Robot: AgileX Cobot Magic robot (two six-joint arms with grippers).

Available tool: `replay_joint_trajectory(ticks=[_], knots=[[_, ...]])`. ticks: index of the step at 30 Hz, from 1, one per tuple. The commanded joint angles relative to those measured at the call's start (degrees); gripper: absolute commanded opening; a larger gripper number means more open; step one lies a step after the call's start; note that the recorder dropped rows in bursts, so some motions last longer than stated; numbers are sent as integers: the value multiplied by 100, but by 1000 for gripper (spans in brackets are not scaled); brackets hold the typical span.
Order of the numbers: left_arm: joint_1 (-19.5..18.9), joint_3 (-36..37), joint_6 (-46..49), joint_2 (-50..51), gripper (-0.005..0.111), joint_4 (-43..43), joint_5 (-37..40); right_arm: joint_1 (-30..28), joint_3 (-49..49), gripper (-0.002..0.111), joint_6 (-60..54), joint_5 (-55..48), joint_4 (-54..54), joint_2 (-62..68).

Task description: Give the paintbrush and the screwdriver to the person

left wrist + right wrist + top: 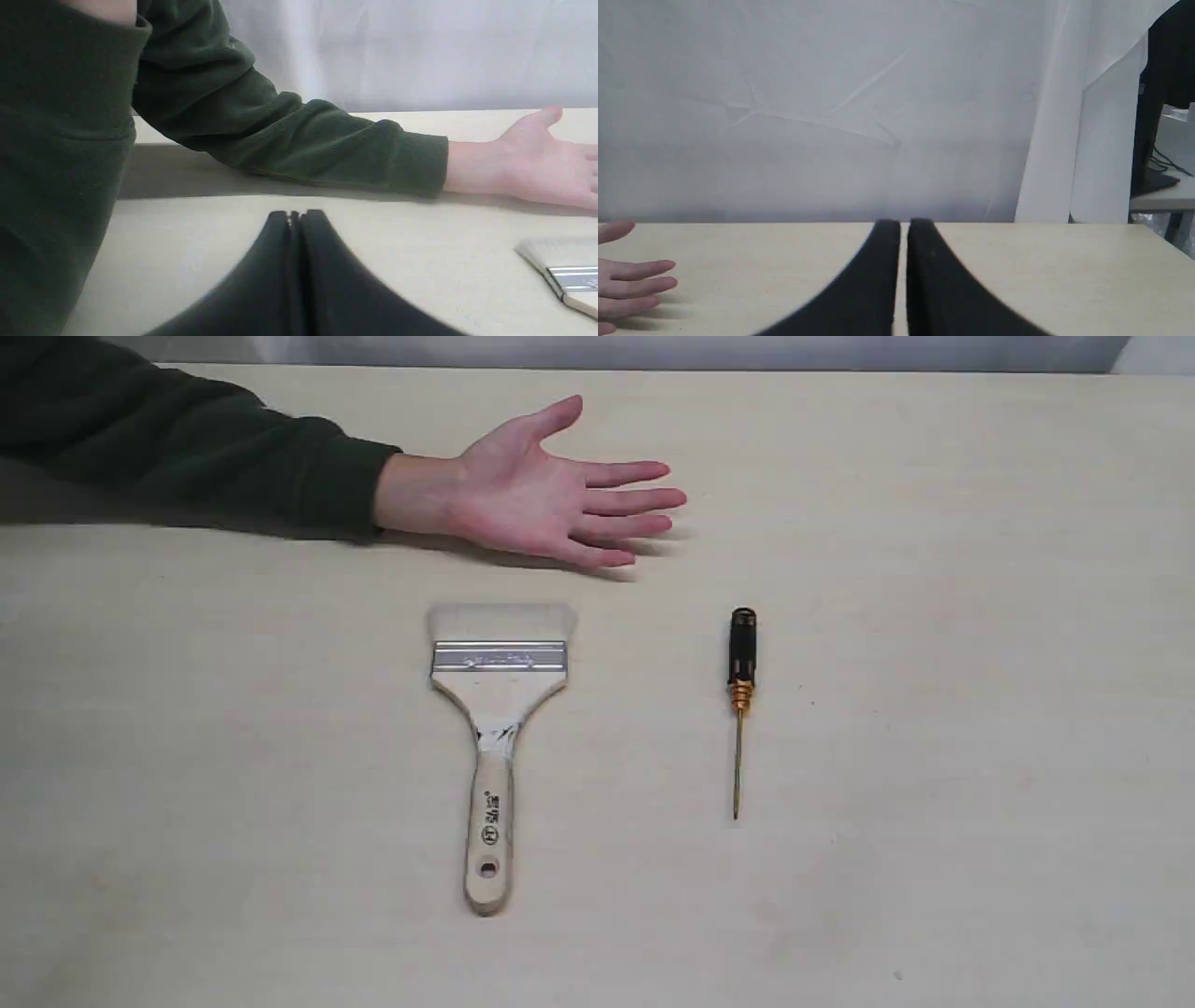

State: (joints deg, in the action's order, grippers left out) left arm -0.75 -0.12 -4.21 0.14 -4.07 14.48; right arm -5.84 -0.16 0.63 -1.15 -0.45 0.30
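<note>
As both tools lie on the pale table (934, 803):
Left black gripper (295, 214): pressed together, empty.
Person's bare open hand (532, 495): far side, palm up.
Wide wooden-handled paintbrush (498, 709): just nearer than the hand.
Slim black-handled screwdriver (742, 658): rightward, apart.
Right black gripper (904, 225): all but together, empty.

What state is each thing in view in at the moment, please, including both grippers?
paintbrush: lying flat on the table, bristles toward the hand, not held
screwdriver: lying flat, handle toward the far side, not held
person's hand: open, palm up, empty, resting on the table
left gripper: shut, empty
right gripper: closed to a thin gap, empty
</note>
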Motion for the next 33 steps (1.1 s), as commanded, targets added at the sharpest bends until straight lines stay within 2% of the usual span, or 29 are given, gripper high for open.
replay_joint_trajectory(ticks=[1,8,15,21,24,33], knots=[[11,12,-12,-14,0,15,-28,-2,16,4,78,202,45,-30],[11,12,-12,-14,0,15,-4,-2,16,4,67,256,1952,-30],[11,12,-12,-14,0,25,-15,-2,16,4,67,715,3222,-30],[11,12,-12,-14,0,25,-15,-2,16,4,-24,679,3108,-30],[11,12,-12,-14,0,25,-15,-2,3,4,-117,206,2809,-30],[11,12,-12,-14,0,25,-15,-2,-1312,4,-352,-826,2719,219]])
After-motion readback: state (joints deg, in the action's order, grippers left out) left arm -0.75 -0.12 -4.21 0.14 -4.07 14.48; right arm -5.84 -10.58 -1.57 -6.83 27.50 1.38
